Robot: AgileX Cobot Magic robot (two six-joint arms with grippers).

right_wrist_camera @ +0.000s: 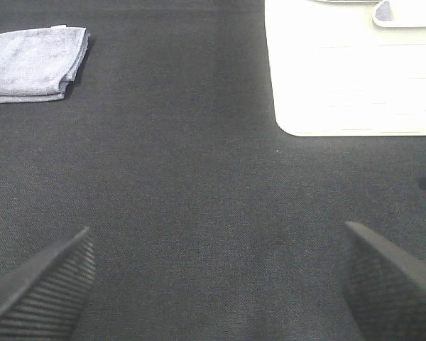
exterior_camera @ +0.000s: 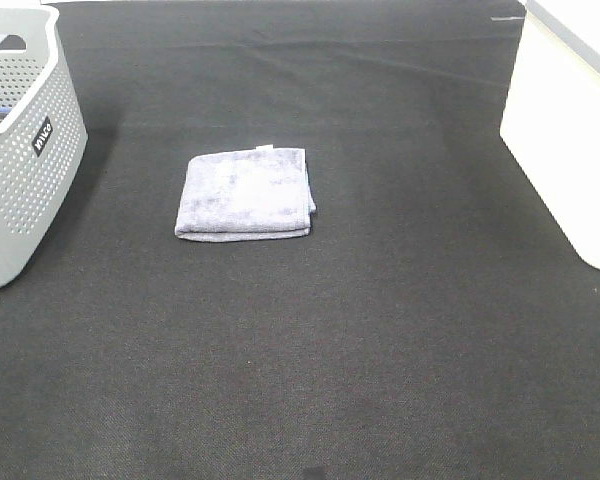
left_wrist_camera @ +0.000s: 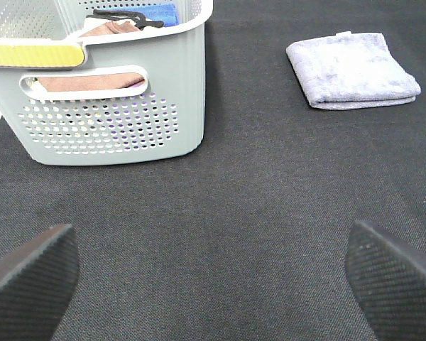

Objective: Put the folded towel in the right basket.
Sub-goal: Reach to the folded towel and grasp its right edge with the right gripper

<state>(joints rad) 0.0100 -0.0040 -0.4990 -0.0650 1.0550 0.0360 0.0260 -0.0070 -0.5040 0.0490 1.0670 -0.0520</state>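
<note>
A folded lavender-grey towel (exterior_camera: 245,194) lies flat on the black table, a little left of centre. It also shows in the left wrist view (left_wrist_camera: 351,69) and in the right wrist view (right_wrist_camera: 34,62). The white right basket (exterior_camera: 570,130) stands at the right edge and shows in the right wrist view (right_wrist_camera: 355,71). Neither gripper shows in the exterior high view. My left gripper (left_wrist_camera: 213,277) is open and empty, high over bare table, well short of the towel. My right gripper (right_wrist_camera: 216,280) is open and empty over bare table, between towel and white basket.
A grey perforated basket (exterior_camera: 20,150) stands at the left edge. In the left wrist view it (left_wrist_camera: 113,106) holds a pink cloth, a blue cloth and a black item. The black cloth-covered table (exterior_camera: 380,350) stretches around the towel.
</note>
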